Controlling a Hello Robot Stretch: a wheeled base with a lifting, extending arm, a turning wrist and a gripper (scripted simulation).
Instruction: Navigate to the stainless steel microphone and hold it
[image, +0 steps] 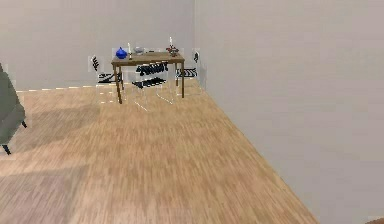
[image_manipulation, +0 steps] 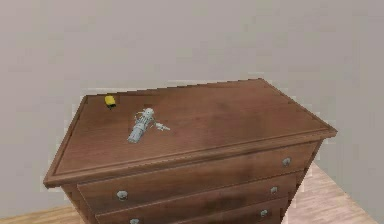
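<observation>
The drive to the target looks close to done, judging by how things lie. In the arm side view a brown wooden dresser (image_manipulation: 190, 150) stands just beside the robot, against a plain grey wall. On its top, toward the view's left, lies a short silvery cylinder, which fits the steel microphone (image_manipulation: 142, 125). It lies on its side, tilted across the top, with a small pale piece (image_manipulation: 160, 126) touching or just beside it. A small yellow object (image_manipulation: 110, 100) sits apart from it, nearer the back left corner.

The forward view looks down a bare wood floor (image: 150, 160) to a far table (image: 150, 62) with chairs around it and a blue vase (image: 121, 52) on top; none of that bears on the task.

The step in hand is lining up for the grasp. The next move probably calls for a small shift of the base so the arm's line meets the microphone. Then the arm must rise above the dresser top, reach out and come down onto the cylinder.

The arm's pose and the state of the gripper cannot be told from these pictures.
</observation>
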